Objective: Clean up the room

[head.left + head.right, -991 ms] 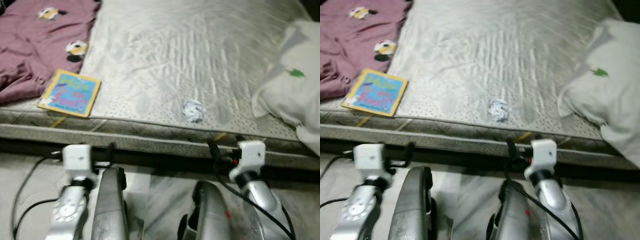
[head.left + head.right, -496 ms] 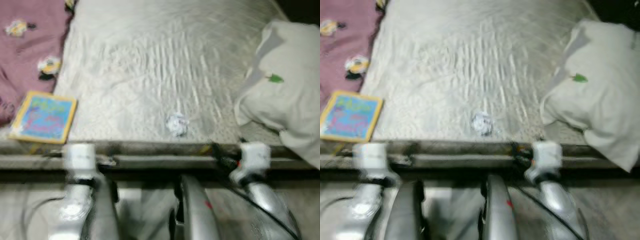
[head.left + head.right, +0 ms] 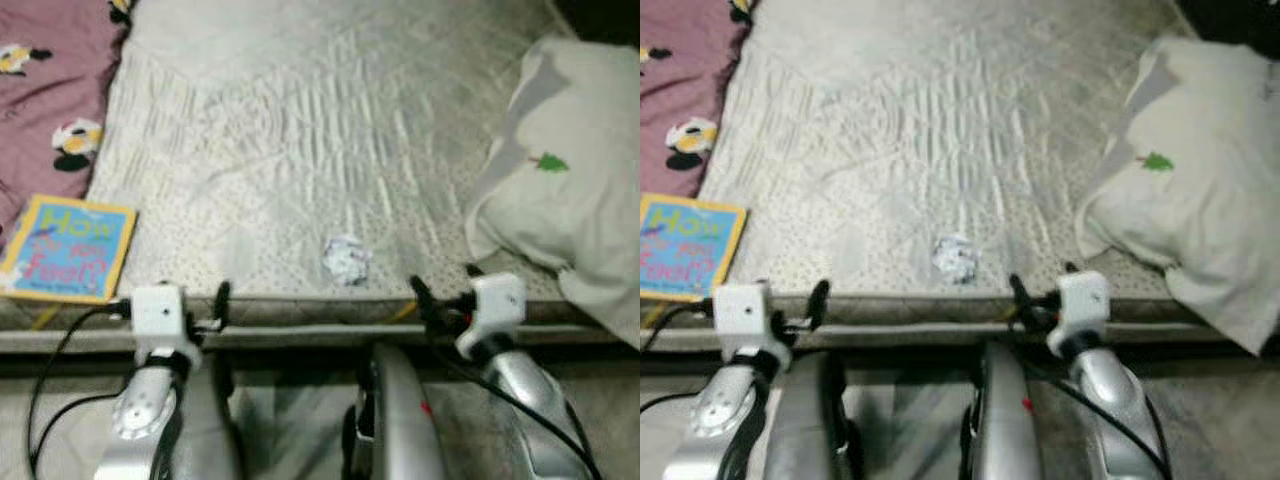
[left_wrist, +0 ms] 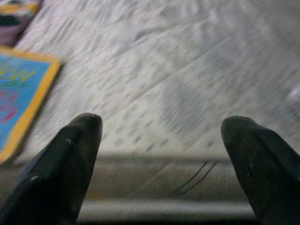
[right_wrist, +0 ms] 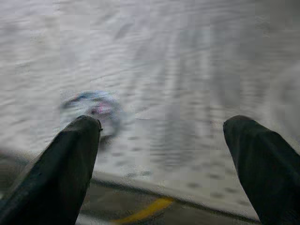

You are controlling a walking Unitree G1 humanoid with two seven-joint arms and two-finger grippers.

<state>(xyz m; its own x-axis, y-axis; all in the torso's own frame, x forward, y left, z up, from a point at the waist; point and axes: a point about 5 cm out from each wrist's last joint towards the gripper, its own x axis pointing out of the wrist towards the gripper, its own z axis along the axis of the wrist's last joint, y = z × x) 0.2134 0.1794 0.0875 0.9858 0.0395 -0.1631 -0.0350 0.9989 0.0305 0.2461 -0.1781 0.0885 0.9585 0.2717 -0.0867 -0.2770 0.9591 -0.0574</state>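
Right wrist view is showing the right gripper (image 5: 161, 154), fingers apart, hovering at the bed's (image 3: 300, 120) front edge, the crumpled paper (image 5: 93, 107) lying just beyond 1 finger.

A wide mattress (image 3: 330, 110) under a pale grey, wrinkled, dotted sheet (image 3: 250, 200). Its dark edge band (image 3: 940, 310) runs across, and grey floor (image 3: 290, 420) lies below.

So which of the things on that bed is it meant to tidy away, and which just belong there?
To tidy, most likely:
- crumpled wrapper near the mattress edge
- picture book at the left

Probably staying:
- white pillow
- maroon blanket
- mattress

Both tools, left tool and right tool, are open and empty.
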